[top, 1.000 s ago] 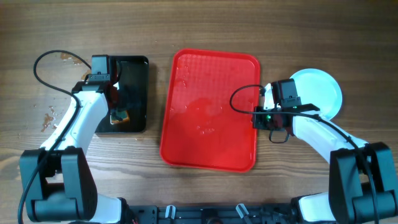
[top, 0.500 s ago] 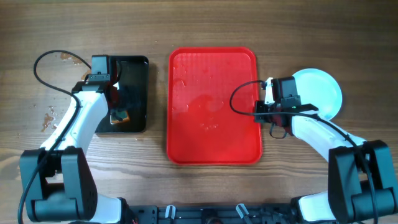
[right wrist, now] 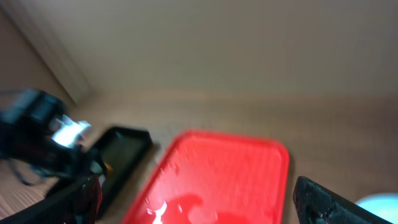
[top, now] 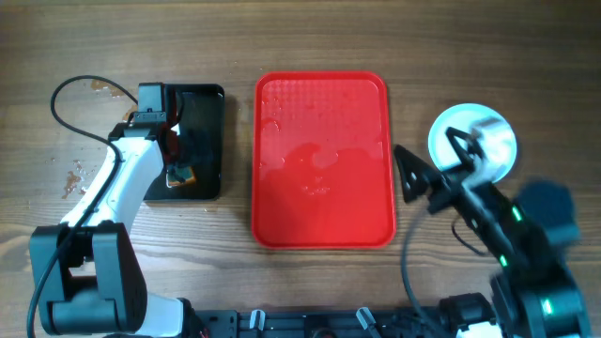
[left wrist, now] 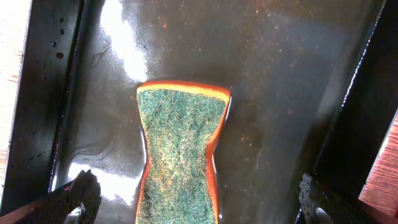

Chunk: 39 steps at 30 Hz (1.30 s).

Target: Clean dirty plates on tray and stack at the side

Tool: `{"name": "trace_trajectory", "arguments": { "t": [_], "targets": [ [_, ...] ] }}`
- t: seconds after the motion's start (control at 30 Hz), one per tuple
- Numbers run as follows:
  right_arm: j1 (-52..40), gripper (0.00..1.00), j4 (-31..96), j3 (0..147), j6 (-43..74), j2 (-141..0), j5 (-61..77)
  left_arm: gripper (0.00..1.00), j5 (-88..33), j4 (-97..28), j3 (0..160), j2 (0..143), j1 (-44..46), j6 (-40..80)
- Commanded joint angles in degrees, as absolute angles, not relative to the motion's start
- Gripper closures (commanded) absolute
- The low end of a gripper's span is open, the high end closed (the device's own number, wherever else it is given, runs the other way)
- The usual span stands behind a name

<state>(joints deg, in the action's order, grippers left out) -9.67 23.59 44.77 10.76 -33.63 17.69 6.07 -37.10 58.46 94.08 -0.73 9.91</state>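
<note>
The plates [top: 492, 141] lie on the counter [top: 310, 38] just right of the red tray [top: 319, 122], which shows wet patches. The right end effector [right wrist: 202, 200], blurred, hangs beside the tray's right edge, spread wide and empty. Left of the tray, the left end effector [left wrist: 196, 196] hovers wide apart over a sponge [left wrist: 180, 143] in a black tray [left wrist: 280, 74], gripping nothing.

right pincer [top: 406, 174] drawn back from tray [top: 322, 160]; tray squared; plates [top: 479, 141] uncovered

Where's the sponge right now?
In the overhead view, the sponge lies in the black tray on the left side, just left of the red tray.
</note>
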Motion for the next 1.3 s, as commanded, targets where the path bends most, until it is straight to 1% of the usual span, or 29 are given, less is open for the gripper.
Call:
{"name": "trace_trajectory", "arguments": {
  "t": [0.0,0.1,0.17,0.23,0.3,0.4,0.43,0.53,0.67,0.87,0.97,1.07,1.27],
  "targets": [
    [-9.58,0.0,27.09,45.43,10.59,-27.33,17.65,0.0,5.8,-37.04,58.61,93.89,-0.91,9.39],
    [-9.58,0.0,34.11,45.43,10.55,-26.0,17.65,0.0,5.8,-37.04,58.61,93.89,-0.91,9.39],
    [-9.58,0.0,39.29,45.43,9.74,-26.3,13.37,0.0,5.8,-37.04,58.61,93.89,-0.91,9.39],
    [-9.58,0.0,39.99,45.43,6.13,-26.28,10.98,0.0,5.8,-37.04,58.61,93.89,-0.91,9.39],
    [-9.56,0.0,38.94,45.3,-0.97,-25.28,8.34,0.0,5.8,-37.04,58.61,93.89,-0.91,9.39],
    [-9.41,0.0,34.7,41.71,-8.43,-21.08,6.81,0.0,5.8,-37.04,58.61,93.89,-0.91,9.39],
    [-9.39,0.0,34.04,39.4,-9.21,-18.61,6.79,0.0,5.8,-37.04,58.59,93.89,-0.91,9.39],
    [-9.37,0.0,32.93,30.76,-8.91,-10.09,6.81,0.0,5.8,-37.04,58.61,93.89,-0.91,9.39],
    [-9.37,0.0,23.11,18.92,-9.04,-0.49,6.22,0.0,5.8,-37.04,58.61,93.89,-0.91,9.39],
    [-9.37,0.0,3.75,4.82,-8.97,-0.16,5.98,0.0,5.8,-37.04,58.61,93.89,-0.91,9.39],
    [-9.37,0.0,-3.53,0.14,-9.02,-0.14,5.91,0.0,5.8,-37.04,58.61,93.89,-0.91,9.39],
    [-9.37,0.0,-0.25,0.27,-8.97,-0.16,5.91,0.0,5.8,-37.04,58.61,93.89,-0.91,9.39],
    [-9.37,0.0,-0.38,0.3,-9.04,-0.43,5.93,0.0,5.8,-37.04,58.61,93.89,-0.91,9.39]
  ]
}}
